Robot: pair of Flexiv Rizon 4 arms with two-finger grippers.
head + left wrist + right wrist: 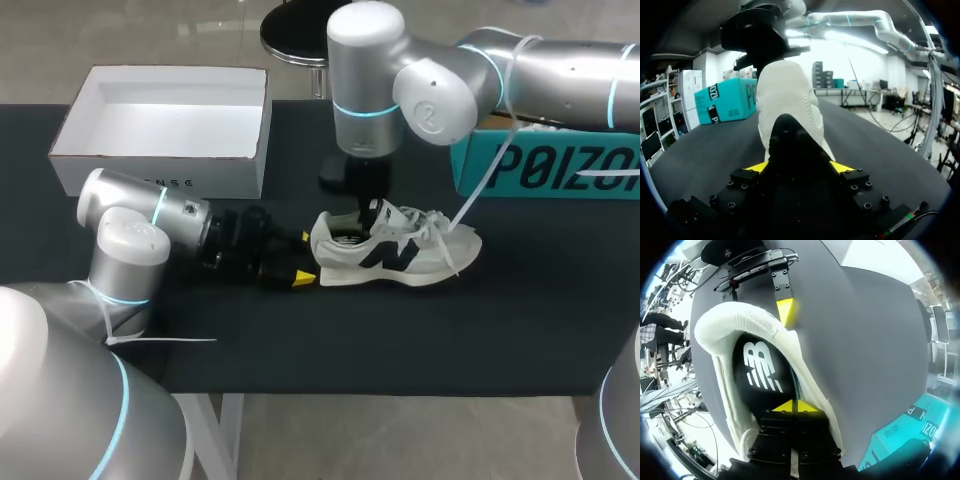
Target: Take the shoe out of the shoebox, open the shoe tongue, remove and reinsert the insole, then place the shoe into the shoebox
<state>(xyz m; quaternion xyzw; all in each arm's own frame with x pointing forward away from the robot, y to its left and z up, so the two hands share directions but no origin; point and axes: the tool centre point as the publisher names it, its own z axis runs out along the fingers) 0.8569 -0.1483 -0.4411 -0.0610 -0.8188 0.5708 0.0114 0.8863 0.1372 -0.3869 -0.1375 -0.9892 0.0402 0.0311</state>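
1. A white and grey sneaker (400, 255) with a black side logo rests upright on its sole on the black table top (400, 340). It sits between the two grippers, outside the shoebox.
2. The left gripper (799, 166) lies low along the table behind the sneaker. Its fingers are clenched on the heel, one yellow tip pressing each side.
3. The sneaker's toe points straight away from the left gripper.
4. The right gripper (796, 406) comes down from above into the sneaker's opening. Its two yellow tips are pressed together just over the insole (760, 370).
5. A thin pale strip runs up between the right fingers, but I cannot tell whether the tips pinch anything.
6. The insole is black with a white printed mark and lies flat inside the sneaker, ahead of the right gripper's tips – toward the heel.
7. The padded white collar (735, 322) curves around the insole, and one yellow tip of the left gripper touches its outside.
8. The white laces (440, 225) lie loose over the front of the sneaker, beyond the right gripper.
9. The open white shoebox (160, 178) stands well apart from both grippers, behind the left arm.
10. A teal box (540, 165) stands under the right arm – past the sneaker's toe end.
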